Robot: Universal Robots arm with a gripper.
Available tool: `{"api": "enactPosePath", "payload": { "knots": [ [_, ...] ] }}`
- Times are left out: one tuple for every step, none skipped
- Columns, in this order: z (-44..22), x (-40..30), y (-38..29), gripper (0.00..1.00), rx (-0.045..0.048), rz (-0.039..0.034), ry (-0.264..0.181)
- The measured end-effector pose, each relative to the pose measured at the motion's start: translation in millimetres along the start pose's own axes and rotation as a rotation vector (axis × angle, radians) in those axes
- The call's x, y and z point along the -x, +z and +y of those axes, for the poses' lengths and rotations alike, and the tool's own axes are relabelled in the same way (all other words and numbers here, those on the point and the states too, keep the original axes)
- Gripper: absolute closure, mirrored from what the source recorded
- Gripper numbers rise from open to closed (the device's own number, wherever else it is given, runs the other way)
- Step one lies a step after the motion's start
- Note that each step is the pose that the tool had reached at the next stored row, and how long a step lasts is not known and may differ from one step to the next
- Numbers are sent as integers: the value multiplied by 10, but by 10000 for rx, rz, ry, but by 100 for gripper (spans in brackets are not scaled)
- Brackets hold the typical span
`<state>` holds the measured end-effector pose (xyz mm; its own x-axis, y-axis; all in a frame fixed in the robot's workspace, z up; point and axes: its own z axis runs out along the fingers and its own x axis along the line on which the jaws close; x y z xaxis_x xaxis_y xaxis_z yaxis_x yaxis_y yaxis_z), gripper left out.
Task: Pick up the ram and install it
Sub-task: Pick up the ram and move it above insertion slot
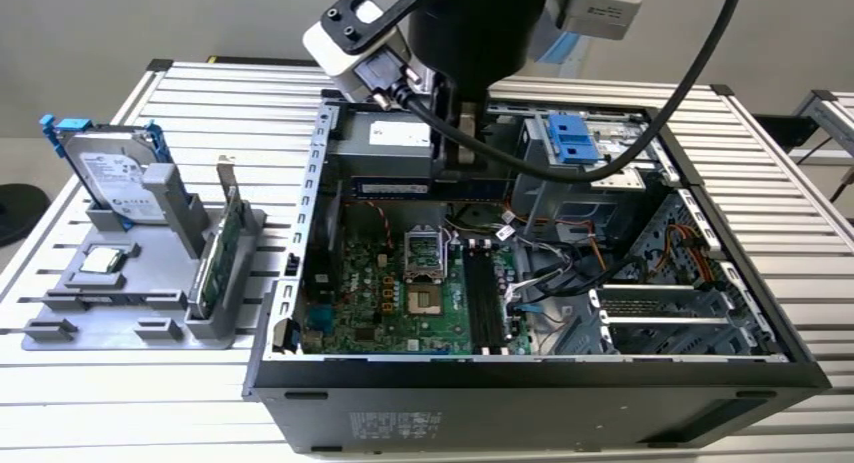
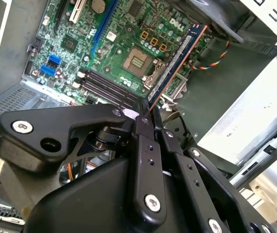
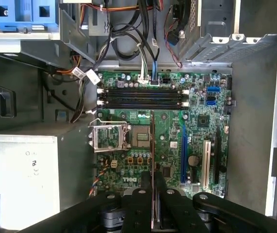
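My gripper [image 1: 461,158] hangs inside the open computer case [image 1: 534,383], near its back. It is shut on the ram [image 1: 400,188], a long thin blue stick held on edge above the motherboard [image 1: 387,293]. In the second wrist view the ram [image 2: 177,63] runs out from between the black fingers [image 2: 143,126] over the processor socket [image 2: 138,60]. In the first wrist view the ram [image 3: 152,145] appears edge-on, pointing toward the black memory slots [image 3: 140,97]. These slots [image 1: 483,303] sit apart from the ram, nearer the case's front.
On the exterior view's left a grey holder [image 1: 80,313] carries a silver hard drive [image 1: 114,173] with blue rails, a green card [image 1: 220,243] and a small chip [image 1: 104,261]. Cables [image 1: 561,263], a blue drive bay [image 1: 574,138] and the power supply [image 3: 26,170] crowd the case.
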<state>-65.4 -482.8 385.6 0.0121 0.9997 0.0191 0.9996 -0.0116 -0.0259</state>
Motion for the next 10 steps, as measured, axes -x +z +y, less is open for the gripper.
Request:
{"api": "enactPosePath", "payload": {
  "knots": [
    [0, 0, 0, 100, 0, -1, 0],
    [1, 0, 0, 100, 0, 0, -1],
    [2, 0, 0, 100, 0, 0, -2],
    [2, 0, 0, 100, 0, 0, -2],
    [2, 0, 0, 100, 0, -1, -2],
    [2, 0, 0, 100, 0, 0, -1],
    [3, 0, 0, 100, 0, -1, -2],
    [3, 0, 0, 100, -1, -1, -2],
    [3, -1, 0, 100, 0, -1, -1],
    [4, -4, 0, 100, 0, 0, -2]
  ]
}}
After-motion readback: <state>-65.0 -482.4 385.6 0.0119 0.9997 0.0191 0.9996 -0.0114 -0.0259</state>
